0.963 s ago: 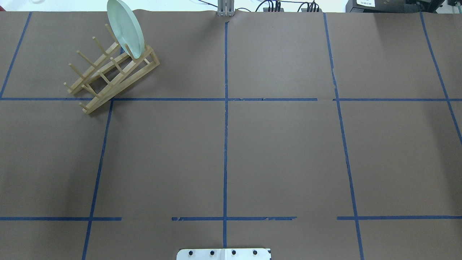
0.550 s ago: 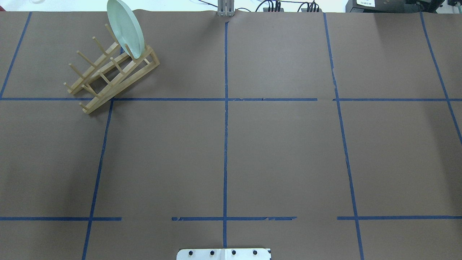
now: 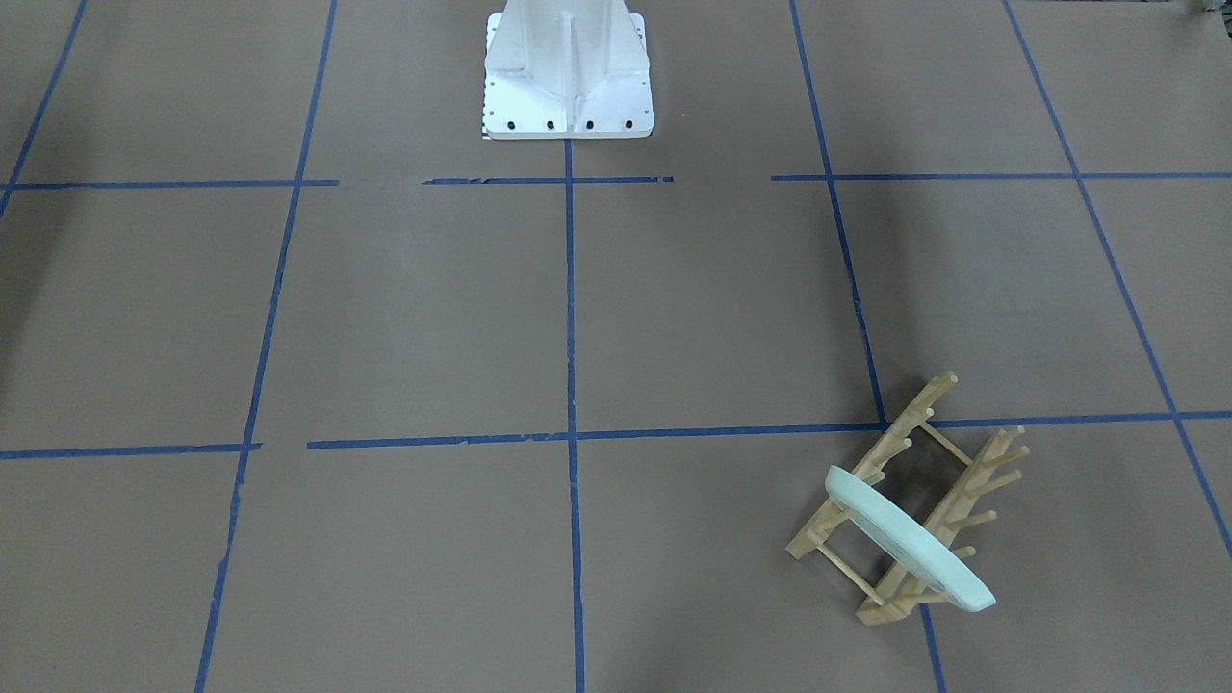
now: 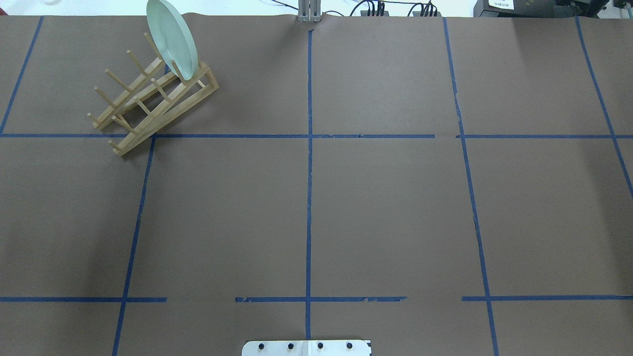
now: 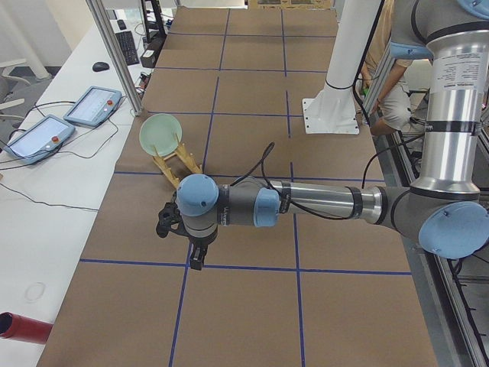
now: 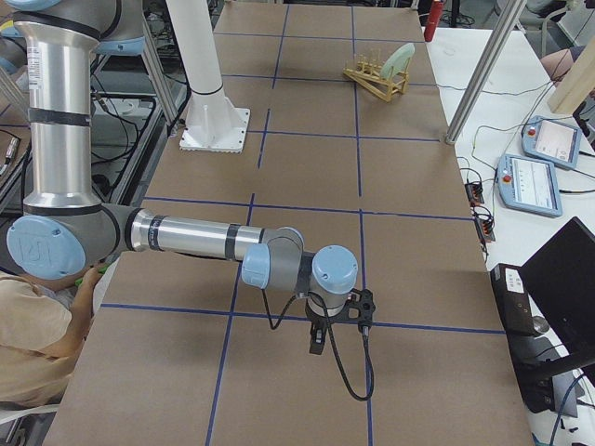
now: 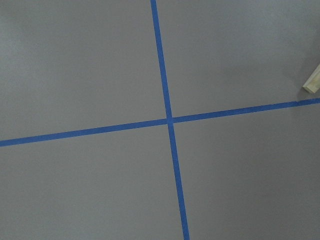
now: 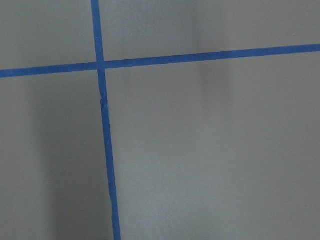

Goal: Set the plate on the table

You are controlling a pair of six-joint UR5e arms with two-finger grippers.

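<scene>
Leaning in the rack (image 4: 138, 136) stands the plate (image 4: 173, 39); corner label (image 4: 500, 4) unreadable.

Silver tubular arms (image 5: 321, 200), pale blue joint caps (image 5: 197, 195), black wrist cables (image 6: 369, 370), white base (image 3: 568, 67) with black screws (image 3: 551, 124)

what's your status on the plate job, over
Both away from the plate: left gripper, right gripper, open or shut unclear. The plate stands on edge in the wooden rack, not yet on the table. Rack pegs flank it.

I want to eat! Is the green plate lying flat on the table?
No, the plate stands on edge in the wooden rack.
</scene>
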